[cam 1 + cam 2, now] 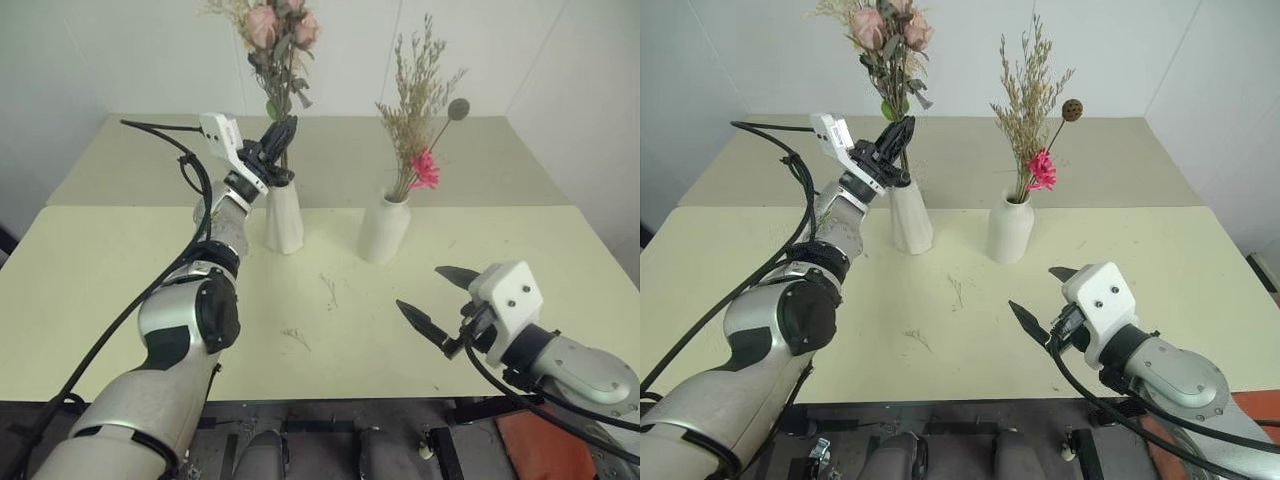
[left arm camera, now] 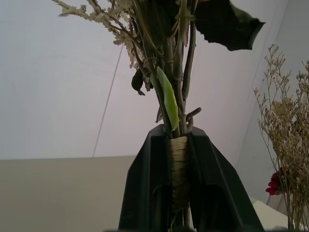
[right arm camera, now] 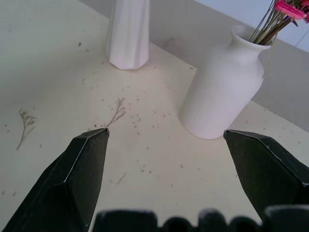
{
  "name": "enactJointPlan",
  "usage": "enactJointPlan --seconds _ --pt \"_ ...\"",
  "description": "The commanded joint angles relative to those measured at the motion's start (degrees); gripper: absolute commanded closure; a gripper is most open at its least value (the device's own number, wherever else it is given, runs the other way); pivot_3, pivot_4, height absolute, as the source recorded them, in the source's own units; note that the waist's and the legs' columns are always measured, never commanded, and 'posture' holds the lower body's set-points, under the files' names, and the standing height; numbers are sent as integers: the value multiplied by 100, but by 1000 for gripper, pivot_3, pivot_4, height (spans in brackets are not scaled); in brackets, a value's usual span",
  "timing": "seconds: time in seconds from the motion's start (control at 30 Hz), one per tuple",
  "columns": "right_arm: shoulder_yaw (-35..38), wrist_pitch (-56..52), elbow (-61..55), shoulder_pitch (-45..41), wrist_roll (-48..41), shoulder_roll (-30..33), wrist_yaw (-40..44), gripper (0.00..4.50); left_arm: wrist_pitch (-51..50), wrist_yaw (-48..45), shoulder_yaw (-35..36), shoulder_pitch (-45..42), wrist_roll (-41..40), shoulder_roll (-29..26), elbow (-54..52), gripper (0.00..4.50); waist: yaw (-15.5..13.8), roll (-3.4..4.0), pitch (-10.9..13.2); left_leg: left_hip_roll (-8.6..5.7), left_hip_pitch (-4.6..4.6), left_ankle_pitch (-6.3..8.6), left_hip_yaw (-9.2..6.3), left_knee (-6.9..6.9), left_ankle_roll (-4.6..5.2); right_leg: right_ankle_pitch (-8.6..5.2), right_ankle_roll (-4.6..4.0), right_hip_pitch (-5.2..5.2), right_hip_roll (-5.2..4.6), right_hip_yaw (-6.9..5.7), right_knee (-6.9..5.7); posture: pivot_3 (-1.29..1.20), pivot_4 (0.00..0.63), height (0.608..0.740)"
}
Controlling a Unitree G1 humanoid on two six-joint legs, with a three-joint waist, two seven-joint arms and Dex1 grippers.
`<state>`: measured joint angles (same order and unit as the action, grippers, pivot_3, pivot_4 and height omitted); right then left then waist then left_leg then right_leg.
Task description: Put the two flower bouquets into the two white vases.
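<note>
My left gripper [image 1: 281,135] is shut on the twine-wrapped stems [image 2: 179,169] of the pale pink rose bouquet [image 1: 280,30]. It holds the bunch upright right over the mouth of the tall slim white vase [image 1: 283,215]. The stem ends reach that mouth; whether they are inside I cannot tell. The pink daisy bouquet [image 1: 420,120] with beige sprigs and a round seed head stands in the shorter rounded white vase [image 1: 385,228], just right of the tall one. My right gripper [image 1: 420,288] hovers open and empty over the near right of the table, apart from both vases [image 3: 219,92].
Loose twig scraps [image 1: 328,290] and a second scrap [image 1: 295,337] lie on the cream table [image 1: 120,260] in front of the vases. A seam runs across the table behind the vases, and a white wall stands beyond it.
</note>
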<state>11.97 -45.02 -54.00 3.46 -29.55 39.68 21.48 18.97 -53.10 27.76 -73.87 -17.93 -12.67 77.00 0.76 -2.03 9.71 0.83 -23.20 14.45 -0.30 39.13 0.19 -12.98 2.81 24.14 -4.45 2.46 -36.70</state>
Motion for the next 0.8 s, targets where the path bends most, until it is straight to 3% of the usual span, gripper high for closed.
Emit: enactJointPlan --seconds 0.03,0.37,0.8 --pt "100 270 -24 -133 2 -70 66 0 171 -112 -48 -45 13 -87 -220 4341 1 0 0 0 0 0 0 0 0 0 0 0 0 0 0 0 150 740" --pt "2 393 81 -413 4 -425 -38 0 245 -240 -138 15 -7 -36 -236 4341 0 0 0 0 -1 0 0 1 0 0 0 0 0 0 0 0 150 740" --pt "-114 576 274 -387 239 -381 105 0 200 -742 48 88 -274 -199 -368 114 12 0 0 0 0 0 0 1 0 0 0 0 0 0 -2 0 150 740"
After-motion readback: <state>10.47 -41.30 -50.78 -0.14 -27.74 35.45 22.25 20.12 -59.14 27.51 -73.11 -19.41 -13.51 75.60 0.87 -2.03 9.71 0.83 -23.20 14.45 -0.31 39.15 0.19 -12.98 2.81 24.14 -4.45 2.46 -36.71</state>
